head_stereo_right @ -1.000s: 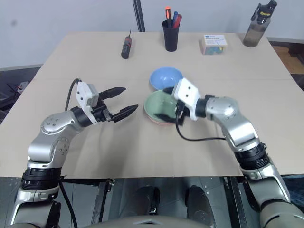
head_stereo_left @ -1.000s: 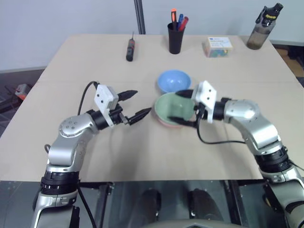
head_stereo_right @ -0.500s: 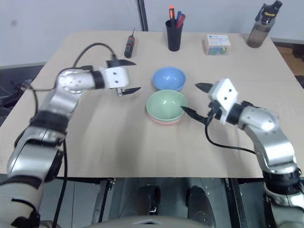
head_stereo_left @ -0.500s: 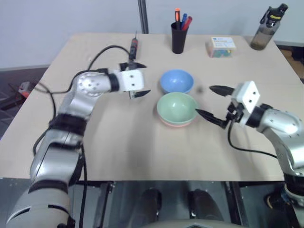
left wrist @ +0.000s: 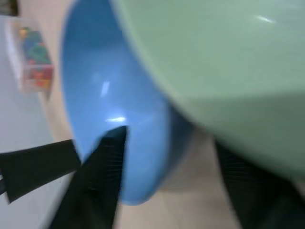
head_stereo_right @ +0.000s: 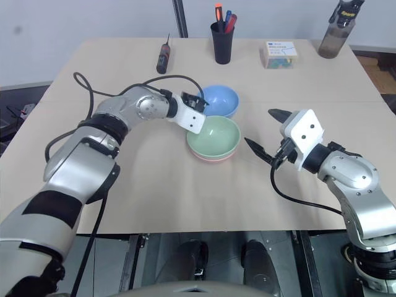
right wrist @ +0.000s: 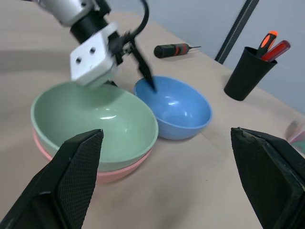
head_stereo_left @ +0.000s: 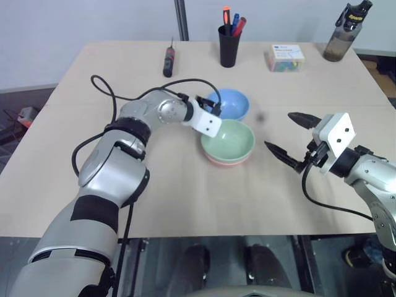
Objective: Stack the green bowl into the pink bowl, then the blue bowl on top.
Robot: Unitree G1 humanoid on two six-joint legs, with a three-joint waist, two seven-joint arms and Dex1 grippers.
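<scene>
While our left claw (right wrist: 143, 67) sits at the blue bowl (head_stereo_left: 228, 104), one black finger (right wrist: 145, 71) pokes down inside the near rim and the other is outside, so the wall is btwn them. It's about half open; we can't tell if it's squeezing the rim yet. Our right claw (head_stereo_left: 289, 137) is wide open w/ nothing in it, hanging over bare table (head_stereo_left: 185, 198) to the right of the bowls, well apart from them.

Green bowl (head_stereo_left: 228, 140) is already inside the pink bowl (head_stereo_left: 226, 162); only a thin pink edge peeks out under it. Blue bowl stands just behind that stack, nearly touching it, near the middle of the table.

Lots of open room at the front and both sides. Far edge has more stuff, all well away from the bowls.

Count: 3 bowls, 1 screwdriver (head_stereo_left: 168, 62), 1 black pen cup (head_stereo_left: 229, 48) w/ about 3 pens, 1 small clear box (head_stereo_left: 284, 59), 1 dark water bottle (head_stereo_left: 342, 36).
</scene>
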